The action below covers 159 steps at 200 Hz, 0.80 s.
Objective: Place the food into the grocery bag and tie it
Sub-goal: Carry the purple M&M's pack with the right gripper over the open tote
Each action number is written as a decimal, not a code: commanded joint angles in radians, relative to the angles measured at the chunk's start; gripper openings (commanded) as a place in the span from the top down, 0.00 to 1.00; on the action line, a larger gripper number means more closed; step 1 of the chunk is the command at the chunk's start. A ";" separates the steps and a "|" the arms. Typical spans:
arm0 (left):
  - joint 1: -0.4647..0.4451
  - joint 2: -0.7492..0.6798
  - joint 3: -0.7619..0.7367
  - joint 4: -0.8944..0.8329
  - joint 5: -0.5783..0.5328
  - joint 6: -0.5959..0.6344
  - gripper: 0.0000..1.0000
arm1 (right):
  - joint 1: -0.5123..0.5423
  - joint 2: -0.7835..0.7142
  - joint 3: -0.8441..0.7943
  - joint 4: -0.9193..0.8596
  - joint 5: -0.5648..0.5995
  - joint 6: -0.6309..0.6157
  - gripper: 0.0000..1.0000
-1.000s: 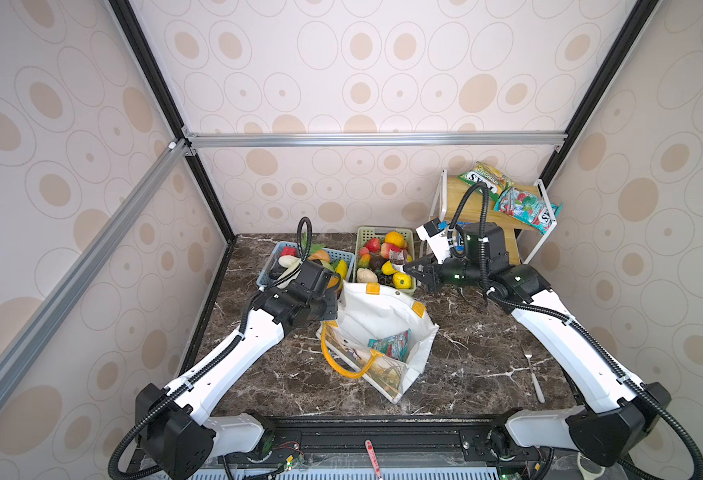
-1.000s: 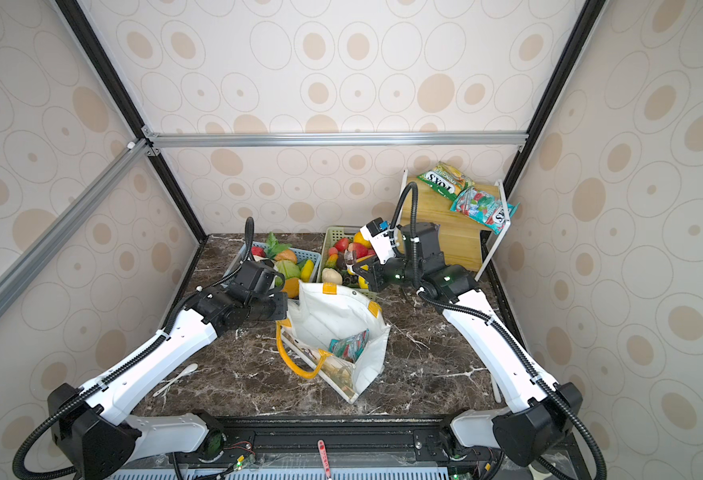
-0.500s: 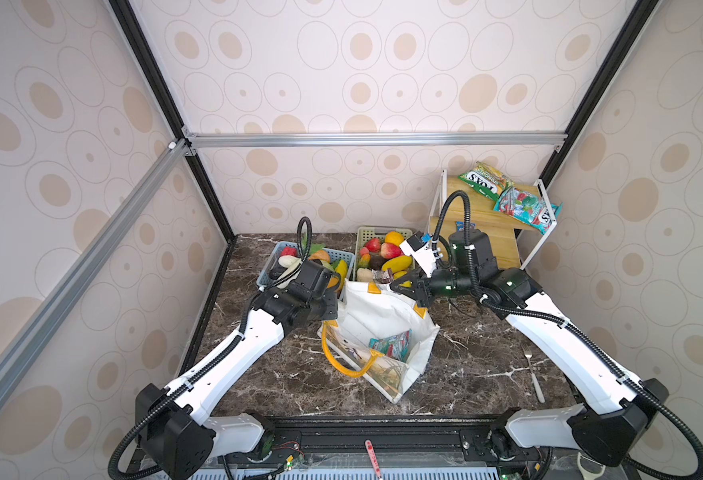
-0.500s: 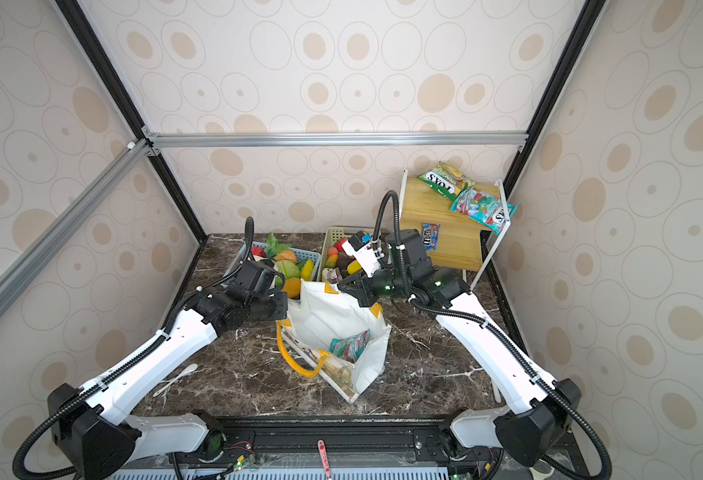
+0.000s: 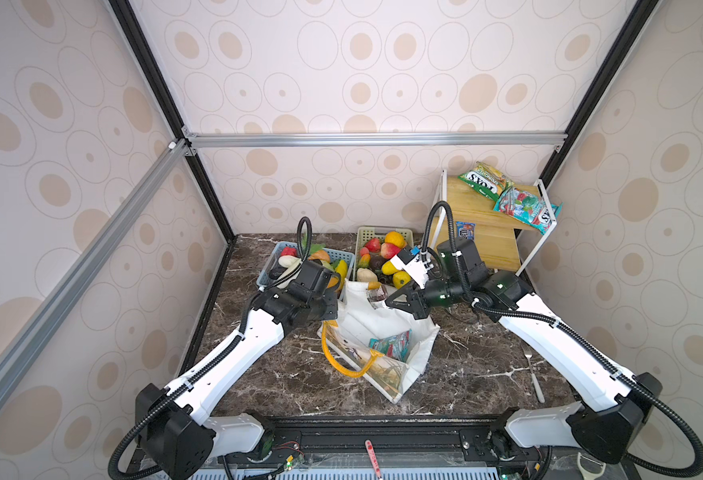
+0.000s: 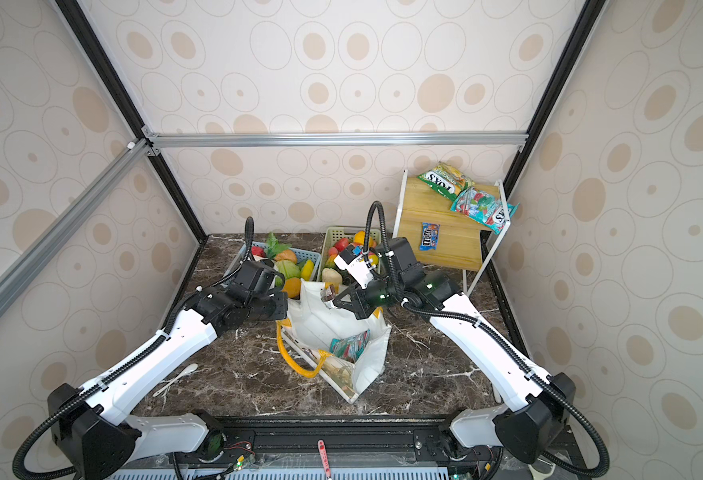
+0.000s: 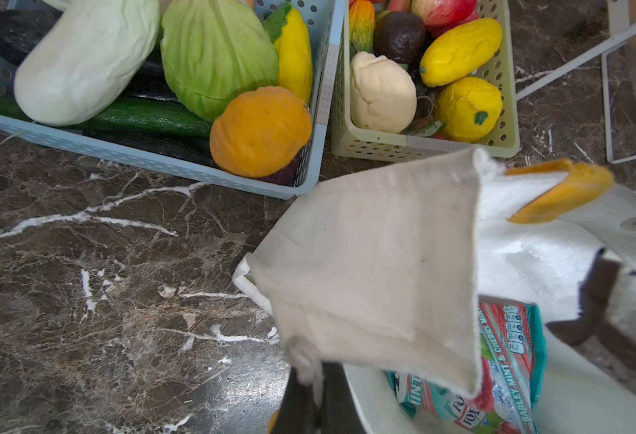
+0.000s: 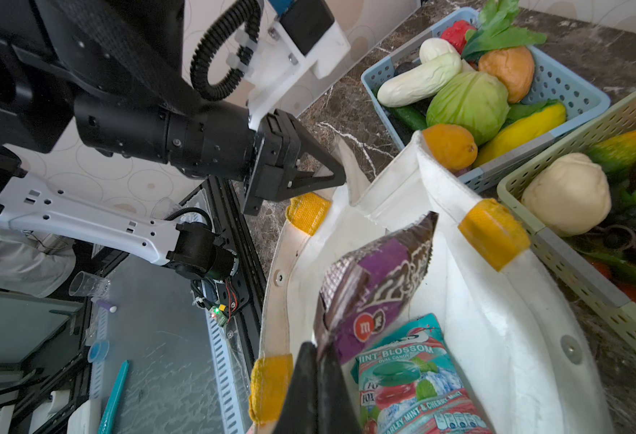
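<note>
Bag (image 5: 362,328) stands open at table centre, just in front of two baskets. Teal packet (image 5: 391,345) lies inside. Left gripper (image 7: 309,379) clamped on bag's rim corner, cloth lifted. Right gripper (image 8: 318,357) pinches purple packet (image 8: 376,278), held over bag mouth, above teal packet. Blue basket (image 7: 158,159): cabbage (image 7: 215,56), orange and white pieces. Green basket (image 7: 384,144) touching beside it: yellow and cream fruit. More packets on wooden shelf (image 5: 482,237), back right corner.
</note>
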 commanded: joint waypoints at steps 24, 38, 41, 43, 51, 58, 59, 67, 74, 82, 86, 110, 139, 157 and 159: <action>0.006 -0.010 0.013 0.019 0.008 0.018 1.00 | 0.012 0.012 -0.040 -0.035 -0.004 -0.011 1.00; 0.004 -0.010 0.014 0.019 0.008 0.019 1.00 | 0.014 0.019 -0.043 -0.048 0.008 -0.010 1.00; 0.005 -0.010 0.014 0.019 0.009 0.019 1.00 | 0.015 0.021 -0.043 -0.050 0.011 -0.011 1.00; 0.004 -0.010 0.015 0.019 0.008 0.019 1.00 | 0.015 0.022 -0.043 -0.052 0.013 -0.011 1.00; 0.005 -0.010 0.015 0.020 0.008 0.021 1.00 | 0.018 0.025 -0.046 -0.059 0.019 -0.013 1.00; 0.004 -0.010 0.016 0.019 0.009 0.021 1.00 | 0.018 0.027 -0.047 -0.065 0.025 -0.016 1.00; 0.004 -0.010 0.016 0.019 0.009 0.021 1.00 | 0.020 0.028 -0.047 -0.066 0.025 -0.016 1.00; 0.004 -0.010 0.016 0.020 0.009 0.021 1.00 | 0.021 0.029 -0.050 -0.071 0.030 -0.019 1.00; 0.004 -0.010 0.015 0.021 0.010 0.021 1.00 | 0.020 0.033 -0.053 -0.075 0.033 -0.021 1.00; 0.004 -0.010 0.015 0.021 0.010 0.021 1.00 | 0.020 0.033 -0.054 -0.080 0.038 -0.024 1.00; 0.004 -0.010 0.015 0.021 0.010 0.021 1.00 | 0.019 0.036 -0.055 -0.083 0.039 -0.025 1.00; 0.006 -0.008 0.012 0.022 0.011 0.022 1.00 | 0.021 0.048 -0.059 -0.103 0.059 -0.032 1.00; 0.004 -0.005 0.009 0.025 0.013 0.024 1.00 | 0.029 0.066 -0.068 -0.131 0.093 -0.045 1.00; 0.005 -0.008 0.007 0.026 0.014 0.022 1.00 | 0.035 0.083 -0.066 -0.153 0.109 -0.056 1.00; 0.004 -0.007 0.007 0.027 0.014 0.022 1.00 | 0.036 0.084 -0.066 -0.156 0.112 -0.057 1.00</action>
